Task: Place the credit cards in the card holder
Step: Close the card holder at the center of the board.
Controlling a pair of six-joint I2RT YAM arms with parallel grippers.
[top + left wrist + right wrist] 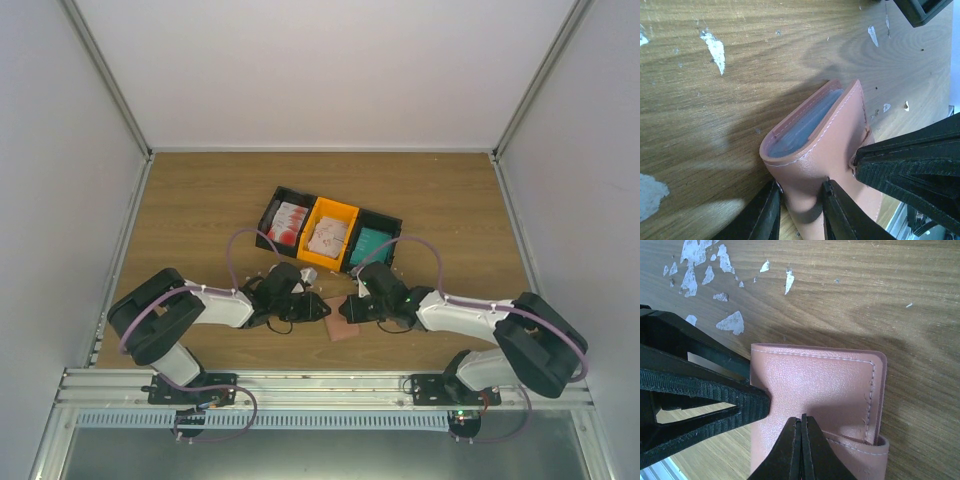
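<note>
Salmon-pink leather, the holder [343, 329] lies on the table [200, 220] close to its near edge, midway between the arms. It is oblong and sits slightly askew to that edge, its long axis running roughly front to back. Its mouth gapes a little, showing clear sleeves inside. The left gripper [800, 187] pinches one end of it between narrow-set fingers. The right gripper [802, 422] is fully closed, its tips against the cover from the right. Just beyond stands the tray [338, 203], with cards [288, 222] in all three bins. White scraps [715, 50] dot the wood.
</note>
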